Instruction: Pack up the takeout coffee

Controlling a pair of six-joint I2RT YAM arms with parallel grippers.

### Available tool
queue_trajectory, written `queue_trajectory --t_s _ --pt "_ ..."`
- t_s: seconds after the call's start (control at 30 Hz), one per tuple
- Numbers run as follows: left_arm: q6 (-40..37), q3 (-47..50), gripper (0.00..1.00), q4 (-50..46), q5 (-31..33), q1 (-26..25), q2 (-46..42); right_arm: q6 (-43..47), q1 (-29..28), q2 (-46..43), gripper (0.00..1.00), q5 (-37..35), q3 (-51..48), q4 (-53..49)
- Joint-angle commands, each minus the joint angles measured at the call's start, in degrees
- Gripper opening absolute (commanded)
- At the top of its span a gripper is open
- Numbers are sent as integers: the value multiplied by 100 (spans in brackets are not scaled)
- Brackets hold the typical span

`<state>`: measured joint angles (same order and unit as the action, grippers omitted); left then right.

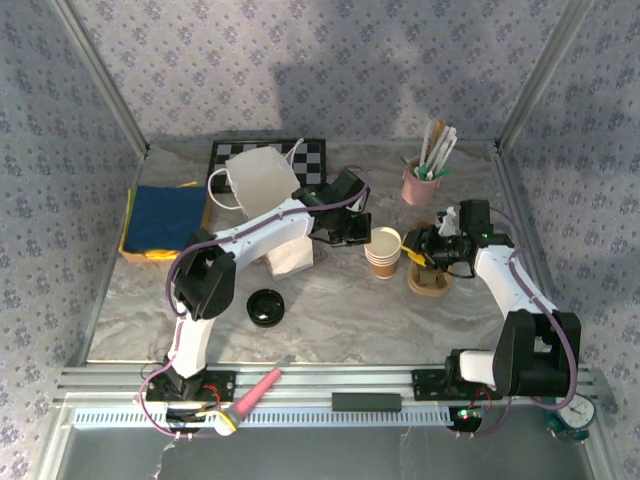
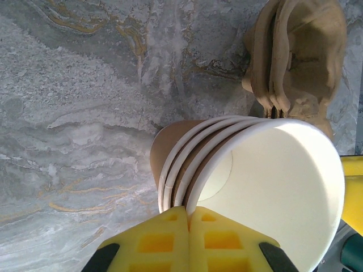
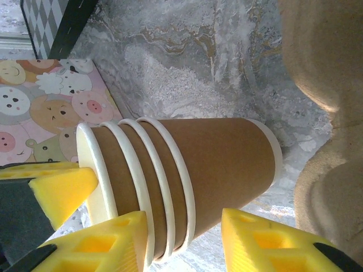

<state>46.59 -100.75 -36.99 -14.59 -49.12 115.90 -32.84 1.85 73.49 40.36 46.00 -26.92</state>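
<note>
Two yellow pads of your left gripper (image 2: 188, 221) are pressed together on the rolled rim of the top cup (image 2: 283, 187), one pad over its white inside and one on the outside. That cup is nested as the uppermost of four in a stack (image 3: 227, 164), which stands upright near the middle of the table (image 1: 330, 320). Your right gripper (image 3: 184, 226) has its jaws apart with the stack showing between them; you cannot tell whether they touch it. Just beside the stack lies a moulded cardboard carrier (image 1: 430, 282). Farther back, a pink mug (image 1: 420, 188) holds a bunch of white, tan and green sticks (image 1: 438, 145). The top cup is tan-brown paper outside and plain white inside, with its mouth open.
</note>
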Motion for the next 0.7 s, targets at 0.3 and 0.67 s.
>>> queue_trajectory --t_s 0.3,0.67 --pt "205 180 0 353 -329 6 -251 -196 6 237 40 567 -299 367" --pt "297 345 0 509 -431 41 -278 -528 203 146 42 1074 -540 820"
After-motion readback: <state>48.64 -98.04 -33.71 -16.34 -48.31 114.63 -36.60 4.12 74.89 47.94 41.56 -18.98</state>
